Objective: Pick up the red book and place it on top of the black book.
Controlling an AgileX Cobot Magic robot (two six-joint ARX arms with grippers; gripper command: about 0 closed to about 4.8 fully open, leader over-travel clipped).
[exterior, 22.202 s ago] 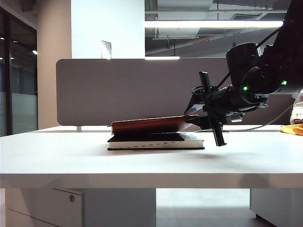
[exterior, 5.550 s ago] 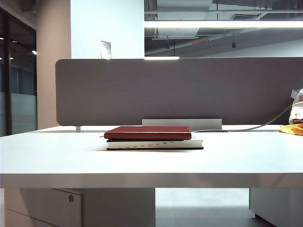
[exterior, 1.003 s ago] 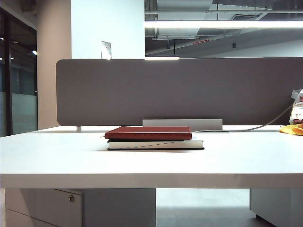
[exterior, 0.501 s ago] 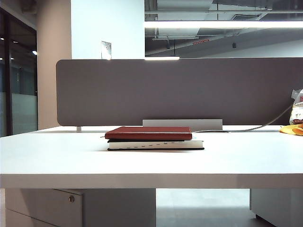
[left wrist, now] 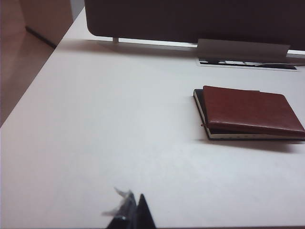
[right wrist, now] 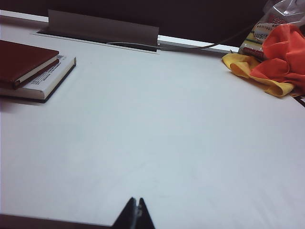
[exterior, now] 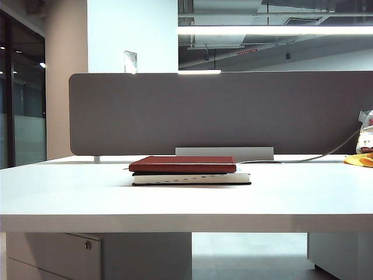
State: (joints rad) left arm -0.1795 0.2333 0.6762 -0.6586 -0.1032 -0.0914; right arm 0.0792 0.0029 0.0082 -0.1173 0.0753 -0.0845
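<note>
on the bench (exterior: 70,198) the red book (exterior: 183,164) lies flat upon the black book (exterior: 192,178), so my left fingers (left wrist: 136,212) and right fingers (right wrist: 135,213) stay clenched, well apart from them.

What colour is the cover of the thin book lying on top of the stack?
Dark red-brown and plain: the thin red hardcover book, clearest in the left wrist view.

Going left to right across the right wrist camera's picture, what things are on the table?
Red book lying on the black book → grey cable-tray flap → right pincer, shut, low over bare table → yellow cloth → orange cloth.
</note>
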